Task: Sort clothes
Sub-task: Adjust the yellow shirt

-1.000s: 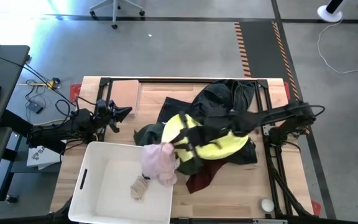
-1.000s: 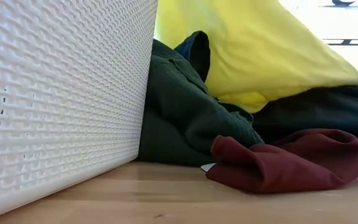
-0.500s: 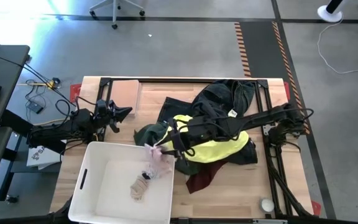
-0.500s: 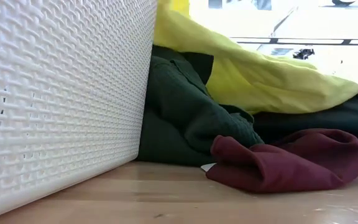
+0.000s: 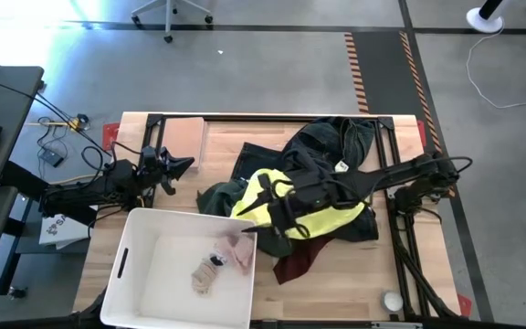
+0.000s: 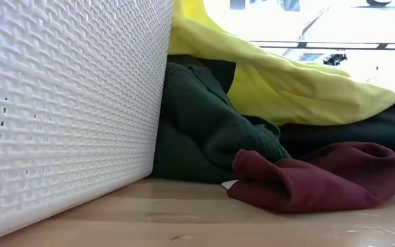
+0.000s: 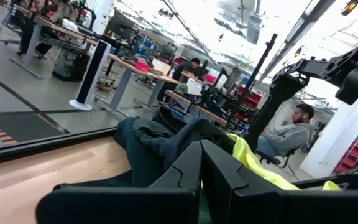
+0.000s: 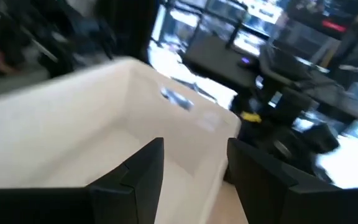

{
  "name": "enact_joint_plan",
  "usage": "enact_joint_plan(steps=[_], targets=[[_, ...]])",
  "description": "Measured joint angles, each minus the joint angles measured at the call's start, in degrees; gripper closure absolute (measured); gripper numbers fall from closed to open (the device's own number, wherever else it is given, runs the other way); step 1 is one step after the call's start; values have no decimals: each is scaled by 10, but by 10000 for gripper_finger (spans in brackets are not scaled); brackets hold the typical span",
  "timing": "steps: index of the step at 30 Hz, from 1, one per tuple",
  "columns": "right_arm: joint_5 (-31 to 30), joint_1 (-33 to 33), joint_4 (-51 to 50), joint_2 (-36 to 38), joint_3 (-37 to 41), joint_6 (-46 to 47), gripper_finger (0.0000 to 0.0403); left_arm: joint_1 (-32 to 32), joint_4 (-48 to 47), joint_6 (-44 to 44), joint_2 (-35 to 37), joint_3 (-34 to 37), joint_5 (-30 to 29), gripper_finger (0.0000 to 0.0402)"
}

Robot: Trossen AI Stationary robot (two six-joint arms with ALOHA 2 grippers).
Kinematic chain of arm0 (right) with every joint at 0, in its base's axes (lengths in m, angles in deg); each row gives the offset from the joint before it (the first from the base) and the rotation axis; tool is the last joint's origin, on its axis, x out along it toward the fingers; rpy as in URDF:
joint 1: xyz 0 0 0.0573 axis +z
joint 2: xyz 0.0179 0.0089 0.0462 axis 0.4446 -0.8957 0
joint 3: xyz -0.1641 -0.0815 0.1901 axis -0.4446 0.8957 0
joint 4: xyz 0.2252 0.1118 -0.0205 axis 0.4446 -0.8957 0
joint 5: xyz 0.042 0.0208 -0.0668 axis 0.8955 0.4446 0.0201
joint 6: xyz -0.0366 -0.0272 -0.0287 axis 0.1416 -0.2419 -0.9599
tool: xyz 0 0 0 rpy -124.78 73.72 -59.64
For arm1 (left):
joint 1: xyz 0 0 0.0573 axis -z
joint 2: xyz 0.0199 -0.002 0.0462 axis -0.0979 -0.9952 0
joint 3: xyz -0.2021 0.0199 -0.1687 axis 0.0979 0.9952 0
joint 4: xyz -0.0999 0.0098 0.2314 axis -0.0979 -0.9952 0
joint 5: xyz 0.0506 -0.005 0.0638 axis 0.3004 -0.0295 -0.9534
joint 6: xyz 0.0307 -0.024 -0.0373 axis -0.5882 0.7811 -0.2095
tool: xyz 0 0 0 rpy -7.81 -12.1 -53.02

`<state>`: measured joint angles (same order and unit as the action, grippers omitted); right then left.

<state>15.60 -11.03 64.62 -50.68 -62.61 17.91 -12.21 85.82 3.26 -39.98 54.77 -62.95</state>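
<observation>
Two items in bin [image 5: 135,274] now: pink garment [image 5: 241,250] dropped, socks [image 5: 208,273]; right claw [image 5: 261,219] spread, left claw [image 5: 183,164] pressed together.

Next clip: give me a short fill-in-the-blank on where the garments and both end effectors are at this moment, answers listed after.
1. The pale pink garment lies inside the white ____.
2. The right end effector, over the clothes pile beside the bin, has its fingers ____.
3. In the low view, the maroon garment lies on the table in front of the dark ____ one.
4. The left end effector, waiting near the tan board, is ____.

Missing words: bin; open; green; shut
</observation>
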Motion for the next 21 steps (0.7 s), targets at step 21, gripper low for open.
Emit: enact_joint_plan(steps=[21], targets=[[-46,-68,-263,4,195,206,231,0,-9,0,0,0,1,397]])
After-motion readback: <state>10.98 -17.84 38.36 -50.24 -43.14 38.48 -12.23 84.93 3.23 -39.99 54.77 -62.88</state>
